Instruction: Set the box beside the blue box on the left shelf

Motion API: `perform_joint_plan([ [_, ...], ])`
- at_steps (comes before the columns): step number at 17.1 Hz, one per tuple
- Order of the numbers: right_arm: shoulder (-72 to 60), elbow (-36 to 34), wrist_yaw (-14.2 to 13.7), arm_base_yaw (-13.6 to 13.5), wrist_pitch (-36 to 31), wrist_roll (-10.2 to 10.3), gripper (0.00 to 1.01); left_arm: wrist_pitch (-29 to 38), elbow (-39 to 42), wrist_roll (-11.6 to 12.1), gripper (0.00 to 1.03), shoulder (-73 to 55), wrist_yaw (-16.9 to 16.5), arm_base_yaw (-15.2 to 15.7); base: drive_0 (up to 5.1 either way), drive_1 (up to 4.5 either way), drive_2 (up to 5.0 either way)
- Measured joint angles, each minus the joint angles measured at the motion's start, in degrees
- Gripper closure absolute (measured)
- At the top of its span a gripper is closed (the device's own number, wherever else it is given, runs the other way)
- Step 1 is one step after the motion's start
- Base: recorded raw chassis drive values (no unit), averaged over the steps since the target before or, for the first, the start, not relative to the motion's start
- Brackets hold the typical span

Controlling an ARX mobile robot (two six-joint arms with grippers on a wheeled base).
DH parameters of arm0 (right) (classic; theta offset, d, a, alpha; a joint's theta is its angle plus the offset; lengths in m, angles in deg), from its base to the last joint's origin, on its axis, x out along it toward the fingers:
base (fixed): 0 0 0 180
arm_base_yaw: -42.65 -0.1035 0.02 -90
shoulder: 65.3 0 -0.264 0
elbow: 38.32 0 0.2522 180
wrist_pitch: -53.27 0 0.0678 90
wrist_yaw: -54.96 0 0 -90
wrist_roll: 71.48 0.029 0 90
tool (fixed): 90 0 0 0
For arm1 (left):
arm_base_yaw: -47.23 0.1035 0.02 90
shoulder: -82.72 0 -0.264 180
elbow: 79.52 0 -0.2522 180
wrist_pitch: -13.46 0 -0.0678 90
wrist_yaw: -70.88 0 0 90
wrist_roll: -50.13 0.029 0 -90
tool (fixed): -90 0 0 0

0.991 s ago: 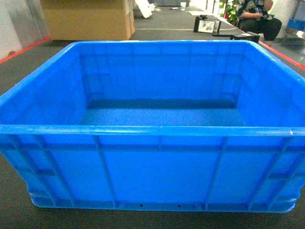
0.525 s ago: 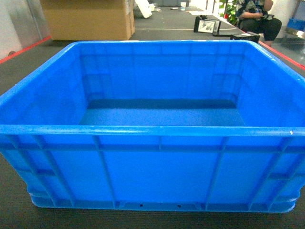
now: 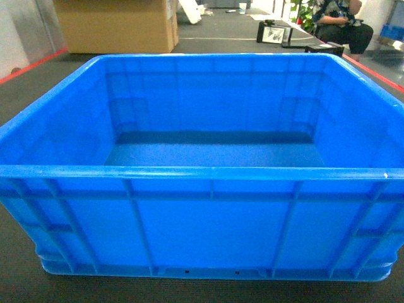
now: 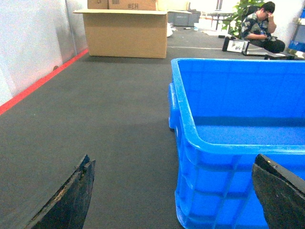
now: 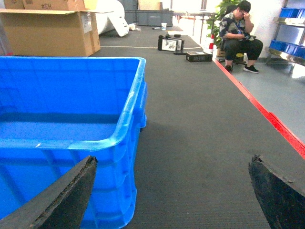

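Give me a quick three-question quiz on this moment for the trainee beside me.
1. True or false: the box has something inside it.
2. Which corner of the box does the left gripper straddle: A) near left, B) far right?
3. What brown thing stands on the floor beyond the box?

Key: 1. False, it is empty. 2. A; its fingers sit wide apart, one on each side of that corner, as do the right gripper's at the near right corner. 3. A cardboard carton.

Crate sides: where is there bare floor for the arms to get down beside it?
Bare dark carpet lies left of the box, out to the red floor line, and right of it, out to the other red line. Crowded only far behind: cardboard box, seated person.
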Motion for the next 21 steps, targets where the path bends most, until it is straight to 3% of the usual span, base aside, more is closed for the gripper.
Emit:
perform_joint_plan([
  [21, 0.0, 0.0, 0.0, 0.0, 0.0, 0.0, 0.03, 0.0, 0.0, 0.0, 0.05, 0.0, 0.0, 0.0, 0.0, 0.00, 0.0],
])
